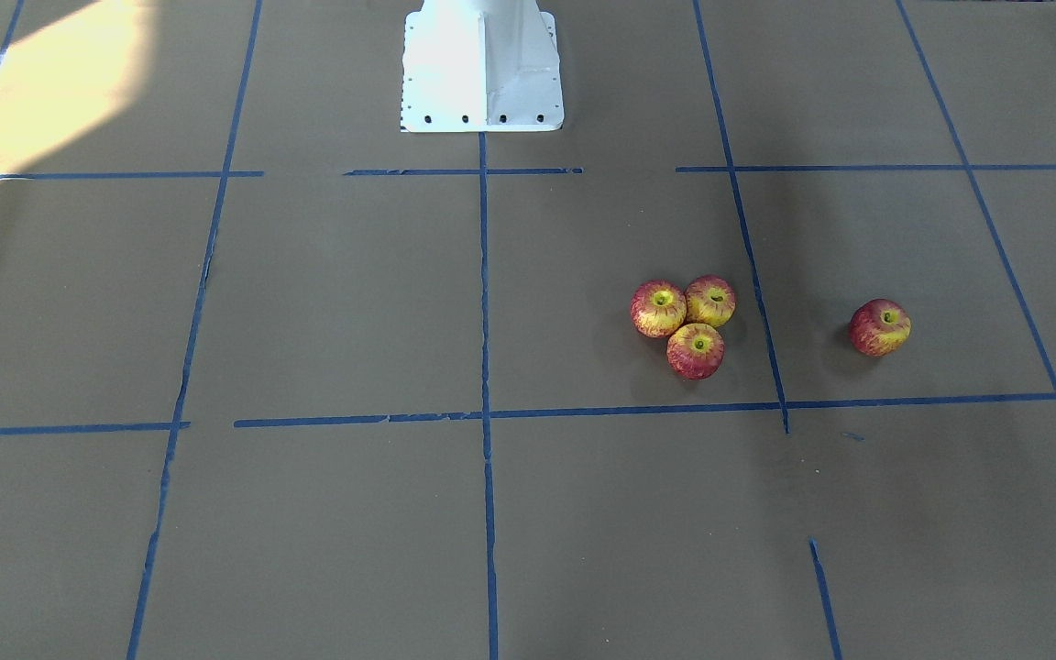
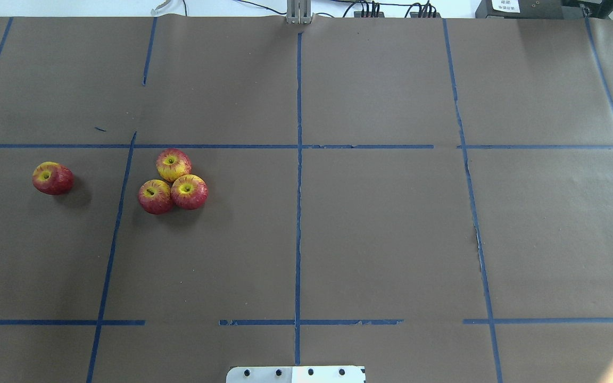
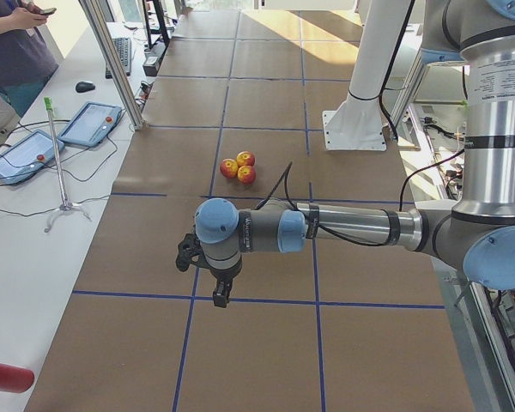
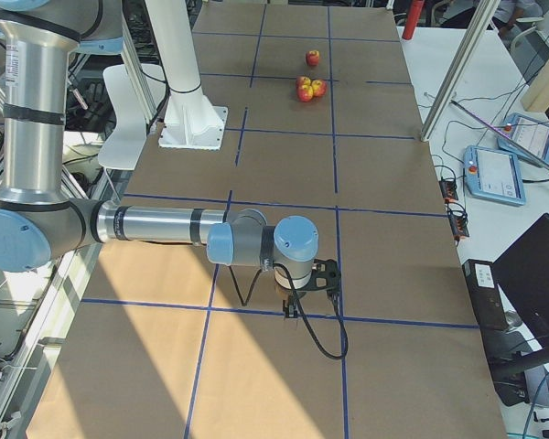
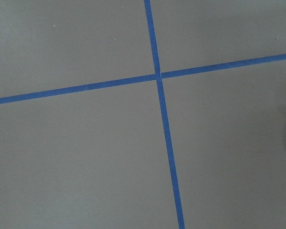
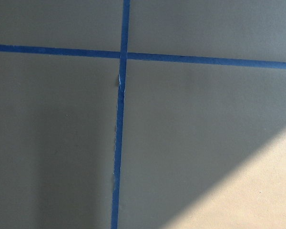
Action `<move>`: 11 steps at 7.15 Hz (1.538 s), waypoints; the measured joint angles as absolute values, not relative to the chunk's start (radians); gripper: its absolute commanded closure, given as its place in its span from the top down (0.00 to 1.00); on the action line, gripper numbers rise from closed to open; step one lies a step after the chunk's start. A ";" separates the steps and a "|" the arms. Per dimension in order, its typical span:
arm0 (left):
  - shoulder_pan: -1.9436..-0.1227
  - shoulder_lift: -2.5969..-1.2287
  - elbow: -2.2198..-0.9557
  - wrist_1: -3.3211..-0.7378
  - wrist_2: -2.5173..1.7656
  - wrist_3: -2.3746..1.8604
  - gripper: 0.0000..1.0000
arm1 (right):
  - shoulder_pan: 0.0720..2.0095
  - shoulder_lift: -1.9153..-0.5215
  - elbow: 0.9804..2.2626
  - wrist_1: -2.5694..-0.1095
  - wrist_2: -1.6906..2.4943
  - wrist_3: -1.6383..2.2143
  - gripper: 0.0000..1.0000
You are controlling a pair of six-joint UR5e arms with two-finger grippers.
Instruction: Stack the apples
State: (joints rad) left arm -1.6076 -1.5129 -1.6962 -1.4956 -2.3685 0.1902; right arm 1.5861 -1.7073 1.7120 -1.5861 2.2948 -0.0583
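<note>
Three apples touch one another in a flat cluster on the brown table: one (image 2: 173, 164), one (image 2: 155, 197) and one (image 2: 189, 191); the cluster also shows in the front view (image 1: 695, 350). A fourth apple (image 2: 52, 177) lies alone further to the robot's left, also in the front view (image 1: 879, 327). All rest on the table, none on top of another. My left gripper (image 3: 221, 299) shows only in the exterior left view, well short of the cluster (image 3: 239, 167). My right gripper (image 4: 293, 309) shows only in the exterior right view, far from the apples (image 4: 309, 88). I cannot tell whether either is open or shut.
Blue tape lines (image 2: 298, 213) divide the brown paper. The white robot base (image 1: 482, 69) stands at the table's edge. Both wrist views show only paper and tape crossings. Tablets (image 3: 90, 123) and a person (image 3: 17, 43) are beside the table.
</note>
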 measured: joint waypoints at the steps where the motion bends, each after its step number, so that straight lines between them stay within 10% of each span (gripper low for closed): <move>1: -1.608 -1.513 -1.696 -1.495 -2.368 0.190 1.00 | 1.586 -1.707 1.712 -1.586 2.295 -0.058 1.00; 11: -1.576 -1.497 -1.926 -1.544 -2.273 -0.040 1.00 | 1.586 -1.707 1.712 -1.586 2.295 -0.057 1.00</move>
